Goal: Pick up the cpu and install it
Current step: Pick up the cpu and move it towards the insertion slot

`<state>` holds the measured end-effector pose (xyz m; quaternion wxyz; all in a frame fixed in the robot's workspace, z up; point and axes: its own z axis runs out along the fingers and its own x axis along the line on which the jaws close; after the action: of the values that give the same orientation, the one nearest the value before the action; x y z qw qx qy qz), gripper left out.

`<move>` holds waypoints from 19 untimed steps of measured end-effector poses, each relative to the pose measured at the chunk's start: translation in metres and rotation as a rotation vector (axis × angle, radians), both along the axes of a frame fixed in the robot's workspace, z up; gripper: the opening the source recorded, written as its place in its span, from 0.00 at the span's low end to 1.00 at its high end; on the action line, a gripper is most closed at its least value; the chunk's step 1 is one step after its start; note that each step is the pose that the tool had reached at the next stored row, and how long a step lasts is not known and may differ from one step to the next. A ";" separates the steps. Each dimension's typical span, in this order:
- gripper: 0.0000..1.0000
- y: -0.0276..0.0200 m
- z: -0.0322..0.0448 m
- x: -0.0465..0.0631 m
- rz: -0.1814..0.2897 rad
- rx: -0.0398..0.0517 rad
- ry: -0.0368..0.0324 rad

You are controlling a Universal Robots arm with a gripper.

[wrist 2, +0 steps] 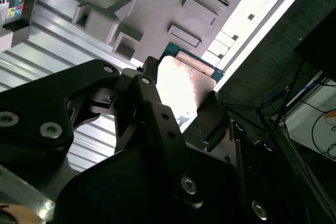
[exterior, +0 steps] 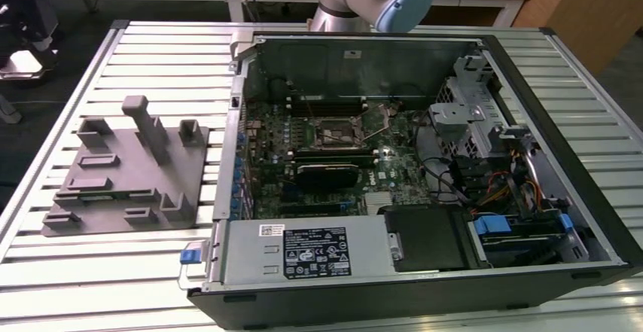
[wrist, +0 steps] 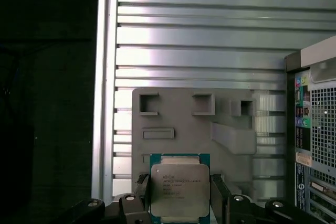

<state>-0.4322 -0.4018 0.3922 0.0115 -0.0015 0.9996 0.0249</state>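
While the end effector (wrist: 179,195) grips the cpu (wrist: 180,184) over the grey fixture (exterior: 120,174), exterior view's left of the PC case (exterior: 402,306), pick-up looks done & install into the mobo socket (exterior: 336,130) isn't yet.

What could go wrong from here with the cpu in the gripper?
1. The gripper pinches the cpu by two opposite edges only, above the grey fixture. A slip or tilt seems possible.
2. The socket lies deep in the open case, between the memory slots. The gripper might clip them.
3. Setting the cpu down tilted or rotated could damage the socket.
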 end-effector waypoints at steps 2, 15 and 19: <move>0.54 0.0000 0.0000 0.003 0.000 0.0001 0.0000; 0.54 0.0000 0.0000 0.023 0.000 0.0001 0.0001; 0.54 0.0000 0.0000 0.031 0.000 0.0000 0.0001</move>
<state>-0.4016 -0.4018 0.3922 0.0115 -0.0015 0.9996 0.0249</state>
